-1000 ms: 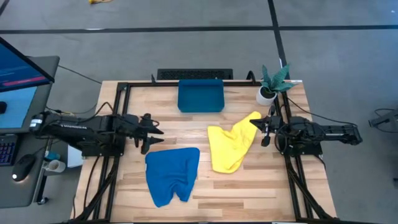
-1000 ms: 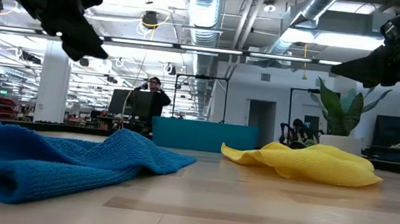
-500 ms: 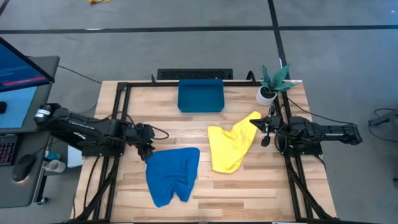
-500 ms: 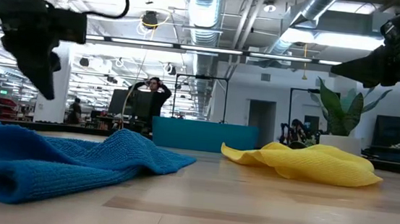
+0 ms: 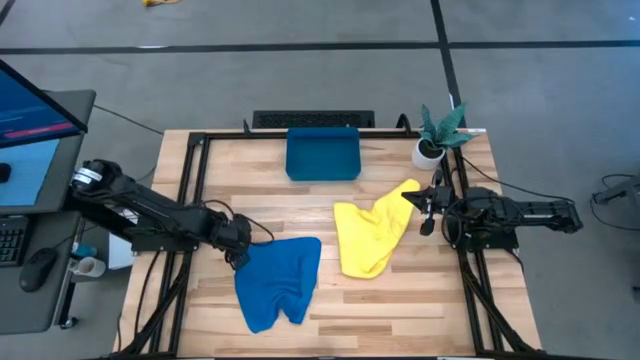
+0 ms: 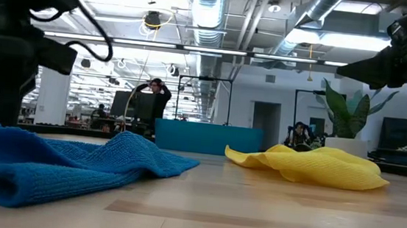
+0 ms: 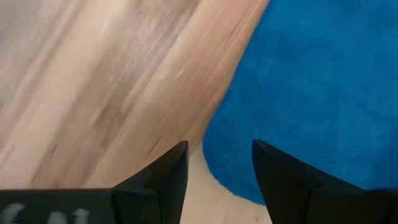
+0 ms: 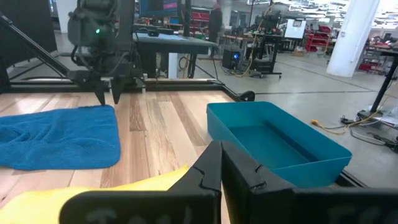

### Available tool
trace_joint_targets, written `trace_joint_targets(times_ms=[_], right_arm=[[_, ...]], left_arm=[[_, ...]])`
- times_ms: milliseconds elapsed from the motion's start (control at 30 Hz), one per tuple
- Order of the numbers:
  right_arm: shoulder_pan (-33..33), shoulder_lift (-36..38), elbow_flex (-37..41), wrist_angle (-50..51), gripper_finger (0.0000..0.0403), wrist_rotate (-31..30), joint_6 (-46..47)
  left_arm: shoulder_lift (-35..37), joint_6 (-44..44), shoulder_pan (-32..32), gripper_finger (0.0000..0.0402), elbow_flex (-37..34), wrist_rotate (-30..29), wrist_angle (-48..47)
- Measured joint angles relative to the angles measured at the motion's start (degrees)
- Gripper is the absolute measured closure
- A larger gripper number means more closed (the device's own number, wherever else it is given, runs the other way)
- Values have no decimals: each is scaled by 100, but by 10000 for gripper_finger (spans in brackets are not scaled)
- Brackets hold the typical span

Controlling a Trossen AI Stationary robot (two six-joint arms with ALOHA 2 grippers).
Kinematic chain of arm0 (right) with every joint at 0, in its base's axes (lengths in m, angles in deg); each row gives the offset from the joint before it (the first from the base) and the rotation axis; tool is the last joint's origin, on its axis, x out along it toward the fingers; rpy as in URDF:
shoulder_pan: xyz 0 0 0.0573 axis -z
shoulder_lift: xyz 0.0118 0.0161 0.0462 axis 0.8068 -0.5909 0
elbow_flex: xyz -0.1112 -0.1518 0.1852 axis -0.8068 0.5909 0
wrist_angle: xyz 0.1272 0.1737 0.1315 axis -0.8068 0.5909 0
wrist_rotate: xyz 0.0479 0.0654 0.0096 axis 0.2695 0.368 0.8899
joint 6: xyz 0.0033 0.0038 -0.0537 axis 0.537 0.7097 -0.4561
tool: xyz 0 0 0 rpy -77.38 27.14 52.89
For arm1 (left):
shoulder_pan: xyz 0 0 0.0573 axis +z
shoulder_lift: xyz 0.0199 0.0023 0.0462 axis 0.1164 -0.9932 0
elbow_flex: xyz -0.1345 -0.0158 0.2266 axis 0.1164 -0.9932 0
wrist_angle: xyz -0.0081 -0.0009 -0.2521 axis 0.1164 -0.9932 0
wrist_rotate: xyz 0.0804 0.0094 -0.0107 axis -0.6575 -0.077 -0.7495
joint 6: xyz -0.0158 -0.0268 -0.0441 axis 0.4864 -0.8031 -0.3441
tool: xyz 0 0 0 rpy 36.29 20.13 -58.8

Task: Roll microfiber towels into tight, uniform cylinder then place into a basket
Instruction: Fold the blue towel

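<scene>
the left gripper (image 5: 243, 257) is low at the upper left corner of the blue towel (image 5: 277, 281), its fingers (image 7: 163, 177) apart with nothing between them. the right gripper (image 5: 428, 207) is closed and empty, beside the upper corner of the yellow towel (image 5: 370, 235). both towels lie crumpled on the table (image 5: 315, 197). the basket (image 5: 322, 154) stands at the far edge.

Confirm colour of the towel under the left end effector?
Medium blue towel, clearest in the high view.
</scene>
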Motion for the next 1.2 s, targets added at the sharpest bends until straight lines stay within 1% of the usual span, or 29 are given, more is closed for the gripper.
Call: trace_joint_targets(times_ms=[133,267,400,467,600,867,967,1133,1200], right_arm=[[1,0,0,-2,374,-1,0],[1,0,2,-1,375,1,-1],[1,1,1,-1,374,1,0],[0,1,2,-1,374,1,-1],[1,1,2,-1,375,-1,-1],[2,1,1,-2,374,-1,0],[0,1,0,0,375,1,-1],[-1,-1,20,-155,374,-1,1],[-9,1,19,-276,374,3,1]], left_arm=[[-260,-210,-75,233,0,1,2],[-505,-240,-142,233,27,23,98],[-603,-301,-195,235,28,32,139],[-605,-350,-212,242,28,36,126],[-609,-340,-269,275,22,54,142],[-616,-303,-274,366,13,157,212],[-602,-303,-274,394,11,196,250],[-524,-172,-278,396,128,148,227],[-482,-51,-285,399,286,125,246]])
